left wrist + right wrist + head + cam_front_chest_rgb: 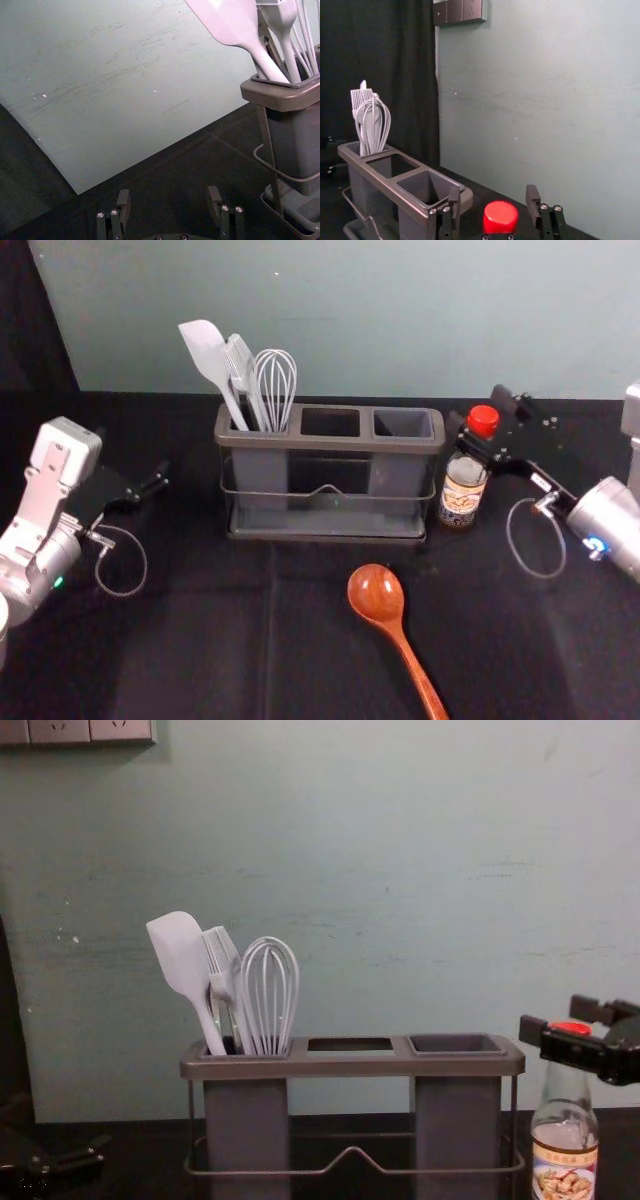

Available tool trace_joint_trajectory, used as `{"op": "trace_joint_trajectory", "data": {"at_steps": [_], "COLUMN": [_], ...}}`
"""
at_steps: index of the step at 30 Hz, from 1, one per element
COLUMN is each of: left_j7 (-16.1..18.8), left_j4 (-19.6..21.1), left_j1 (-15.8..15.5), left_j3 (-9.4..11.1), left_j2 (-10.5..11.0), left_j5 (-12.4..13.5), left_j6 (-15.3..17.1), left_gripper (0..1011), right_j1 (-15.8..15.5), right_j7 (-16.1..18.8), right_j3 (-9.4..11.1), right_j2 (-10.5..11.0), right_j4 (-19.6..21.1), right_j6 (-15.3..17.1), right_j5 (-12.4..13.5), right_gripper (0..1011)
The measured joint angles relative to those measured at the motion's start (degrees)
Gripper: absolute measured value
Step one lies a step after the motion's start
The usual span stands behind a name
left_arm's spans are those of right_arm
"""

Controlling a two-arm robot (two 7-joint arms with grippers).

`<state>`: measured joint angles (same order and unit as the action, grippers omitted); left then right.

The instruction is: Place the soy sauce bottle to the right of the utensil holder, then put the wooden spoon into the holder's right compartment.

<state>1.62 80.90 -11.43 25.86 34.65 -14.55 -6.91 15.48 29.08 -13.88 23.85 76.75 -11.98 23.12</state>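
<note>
Right of holder, slick-looking bottle, best held by neck, is flanked by spread right gripper; left, left gripper spread.

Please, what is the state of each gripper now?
Left gripper: open, holding nothing, left of the utensil holder.
Right gripper: open around the top of the bottle, not gripping it.

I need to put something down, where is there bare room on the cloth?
The black cloth is bare left of the wooden spoon, before the utensil holder, and right of the spoon, before the soy sauce bottle. A smaller gap separates left gripper and holder. Beside the holder's right end it's crowded: bottle, plus right gripper at its cap.
</note>
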Motion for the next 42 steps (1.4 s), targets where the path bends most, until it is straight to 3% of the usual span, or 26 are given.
{"op": "trace_joint_trajectory", "data": {"at_steps": [4,8,17,23,30,36,42], "left_j7": [0.0,0.0,0.0,0.0,0.0,0.0,0.0], "left_j4": [0.0,0.0,0.0,0.0,0.0,0.0,0.0], "left_j1": [0.0,0.0,0.0,0.0,0.0,0.0,0.0], "left_j3": [0.0,0.0,0.0,0.0,0.0,0.0,0.0], "left_j2": [0.0,0.0,0.0,0.0,0.0,0.0,0.0], "left_j5": [0.0,0.0,0.0,0.0,0.0,0.0,0.0], "left_j6": [0.0,0.0,0.0,0.0,0.0,0.0,0.0], "left_gripper": [1005,1005,1005,1005,1005,1005,1005], "right_j1": [-2.5,-4.6,-11.7,-16.8,-22.1,-23.7,-24.0], "right_j7": [-3.3,-5.0,-7.5,-8.9,-9.9,-7.8,-6.8], "right_j3": [1.2,2.2,4.8,5.3,4.0,1.5,-1.0], "right_j2": [1.2,1.7,3.1,4.5,7.2,8.3,7.4], "right_j4": [4.8,8.1,17.8,24.0,30.5,31.7,30.3], "right_j6": [1.5,2.3,4.7,9.1,16.8,17.7,18.0], "right_j5": [-1.7,-2.4,-3.4,-4.7,-7.8,-9.0,-9.1], "right_gripper": [941,1002,1003,1002,1002,1003,1002]}}
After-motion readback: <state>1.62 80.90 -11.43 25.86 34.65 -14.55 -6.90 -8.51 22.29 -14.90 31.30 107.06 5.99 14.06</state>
